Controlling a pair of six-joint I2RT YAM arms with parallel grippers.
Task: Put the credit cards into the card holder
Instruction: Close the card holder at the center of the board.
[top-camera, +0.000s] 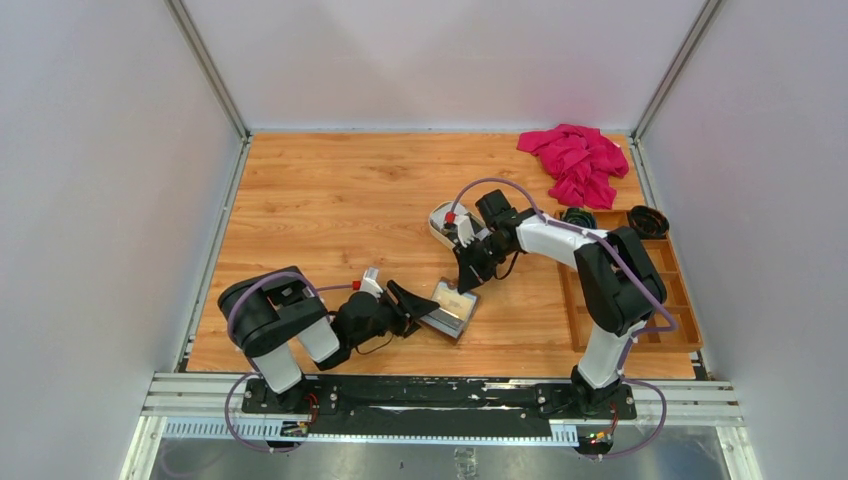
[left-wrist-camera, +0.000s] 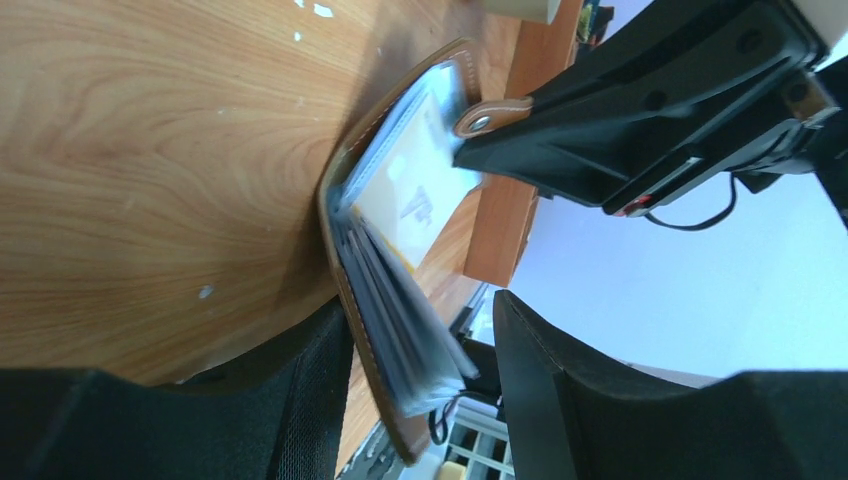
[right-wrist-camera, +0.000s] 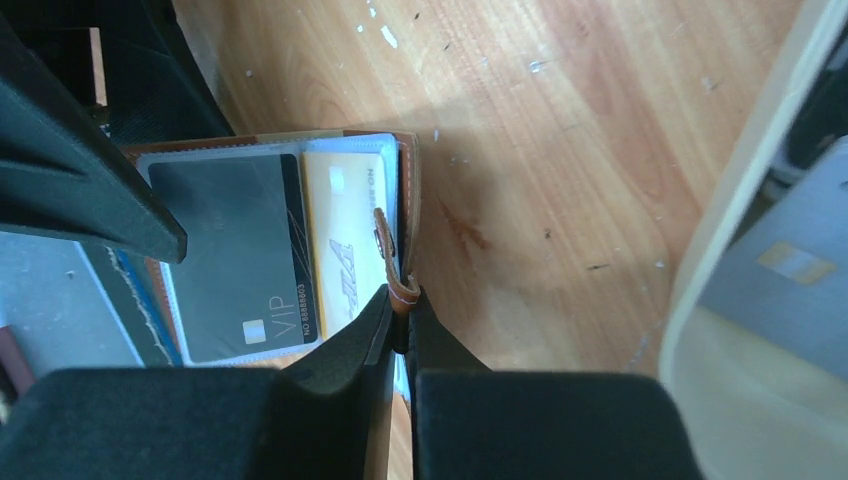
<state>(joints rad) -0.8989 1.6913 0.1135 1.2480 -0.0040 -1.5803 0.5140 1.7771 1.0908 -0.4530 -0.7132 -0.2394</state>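
The brown card holder (top-camera: 452, 311) hangs open above the table, and its greyish pockets (left-wrist-camera: 400, 330) fan out. A dark VIP card (right-wrist-camera: 235, 255) and a yellow card (right-wrist-camera: 345, 240) sit in its clear pockets. My right gripper (right-wrist-camera: 402, 300) is shut on the holder's snap tab (left-wrist-camera: 480, 121) and holds that flap up; it also shows in the top view (top-camera: 466, 278). My left gripper (left-wrist-camera: 420, 310) is open, with its fingers on either side of the holder's near edge, not closed on it (top-camera: 418, 308). A grey card (right-wrist-camera: 778, 268) lies in the cream tray.
The cream oval tray (top-camera: 442, 222) stands just behind the right gripper and fills the right edge of the right wrist view (right-wrist-camera: 745, 170). A wooden compartment box (top-camera: 640, 300) with two black round things is at the right. A pink cloth (top-camera: 575, 160) lies at the back right.
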